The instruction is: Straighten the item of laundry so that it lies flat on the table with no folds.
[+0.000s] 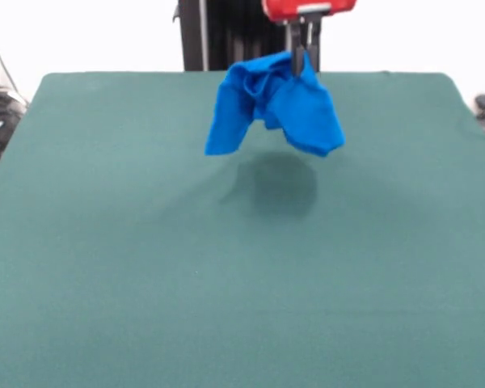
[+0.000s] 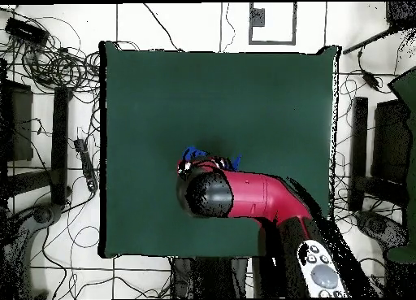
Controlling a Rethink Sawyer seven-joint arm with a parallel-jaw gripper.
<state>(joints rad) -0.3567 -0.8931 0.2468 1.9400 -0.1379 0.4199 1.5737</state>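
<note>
While the gripper pinches the shirt by one bunched edge, it dangles crumpled, clear above the table, likely so gravity pulls folds loose before laying it flat.

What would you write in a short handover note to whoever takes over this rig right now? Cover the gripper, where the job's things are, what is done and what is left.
Gripper: shut on the blue T-shirt, holding it up by one bunched part at the top.
T-shirt: hanging crumpled in the air, clear of the green table, with its shadow on the cloth below. In the overhead view the arm covers nearly all of it; only blue edges show.
Done: the shirt is picked up.
Left: all the straightening. Lower it, spread it out and leave it flat with no folds.
</note>
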